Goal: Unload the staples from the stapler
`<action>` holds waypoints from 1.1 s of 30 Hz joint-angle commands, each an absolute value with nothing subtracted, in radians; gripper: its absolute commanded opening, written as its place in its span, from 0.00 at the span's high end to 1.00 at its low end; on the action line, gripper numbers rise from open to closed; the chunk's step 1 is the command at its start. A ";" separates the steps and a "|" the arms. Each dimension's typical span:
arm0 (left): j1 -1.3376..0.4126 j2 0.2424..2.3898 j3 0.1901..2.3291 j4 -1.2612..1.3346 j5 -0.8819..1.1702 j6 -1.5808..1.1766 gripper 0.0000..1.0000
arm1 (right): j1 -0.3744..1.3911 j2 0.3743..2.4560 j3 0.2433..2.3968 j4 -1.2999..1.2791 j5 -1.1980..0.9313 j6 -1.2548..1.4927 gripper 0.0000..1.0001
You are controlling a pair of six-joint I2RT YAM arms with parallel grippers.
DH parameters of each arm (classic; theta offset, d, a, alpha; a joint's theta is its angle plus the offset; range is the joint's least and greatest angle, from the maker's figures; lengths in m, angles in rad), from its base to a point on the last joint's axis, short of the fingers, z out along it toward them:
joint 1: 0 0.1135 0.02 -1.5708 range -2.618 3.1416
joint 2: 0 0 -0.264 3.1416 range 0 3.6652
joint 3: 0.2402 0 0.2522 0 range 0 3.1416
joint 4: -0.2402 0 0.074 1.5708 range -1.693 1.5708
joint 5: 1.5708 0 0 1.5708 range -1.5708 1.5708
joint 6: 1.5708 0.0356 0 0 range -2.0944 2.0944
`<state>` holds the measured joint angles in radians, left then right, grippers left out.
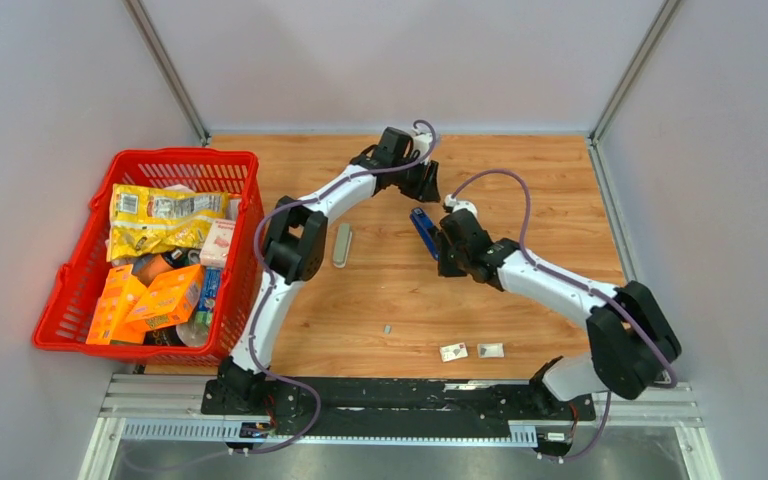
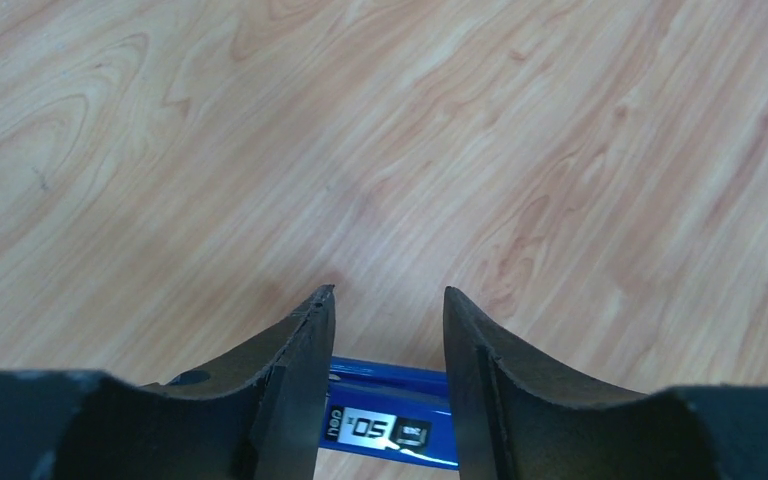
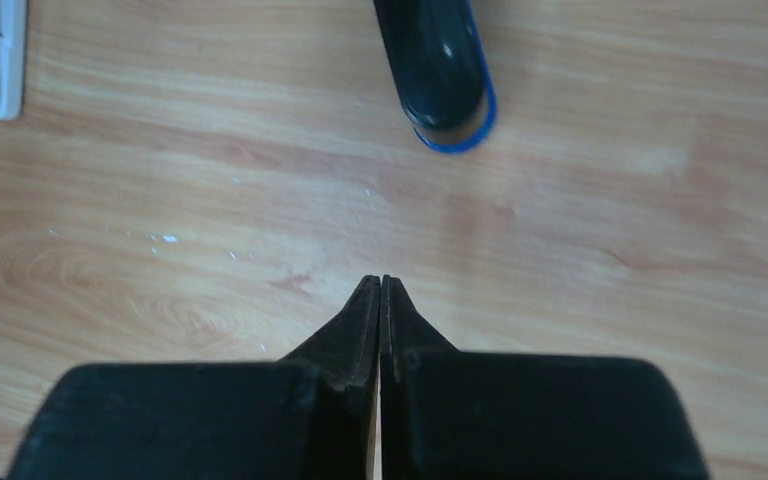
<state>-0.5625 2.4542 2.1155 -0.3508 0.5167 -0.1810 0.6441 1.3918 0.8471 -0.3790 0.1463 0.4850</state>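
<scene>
Top view, read near to far. At the near edge of the table point(image 1: 520, 170), toward 5 o'clock, lie two white packets point(image 1: 453, 351). Just beyond, at 6 o'clock, one short grey staple strip point(image 1: 387, 328) lies loose on the wood. I judge part of the load is out; whether more sits in the magazine I cannot tell.

Mid-table: my right claw point(image 3: 381, 285), jaws pressed together on nothing, points at the rounded end of the blue stapler point(image 1: 421, 228), near but apart. The stapler lies flat, its long axis running 11 to 5 o'clock; its nose end I cannot tell.

Farther: my left claw point(image 2: 388, 295), partly open, is held above and just beyond the stapler's far end, apart from it. At 9 o'clock are a grey stapler point(image 1: 341, 245) and a red basket point(image 1: 182, 155).
</scene>
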 commanded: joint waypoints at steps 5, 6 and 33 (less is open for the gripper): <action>-0.566 2.511 2.171 -0.422 0.448 -0.181 0.52 | 0.617 1.630 0.997 -0.201 0.121 0.462 1.00; -0.566 2.510 2.160 -0.426 0.449 -0.181 0.52 | 0.614 1.653 1.011 -0.198 0.124 0.463 1.00; -0.586 2.033 1.500 -0.404 0.397 -0.127 0.54 | 0.454 1.740 1.112 -0.275 0.249 0.449 1.00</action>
<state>-0.5636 2.1509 1.5646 -0.4088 0.3977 -0.1471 0.4561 1.7481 1.0687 -0.2829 0.2268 0.4664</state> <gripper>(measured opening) 0.461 0.004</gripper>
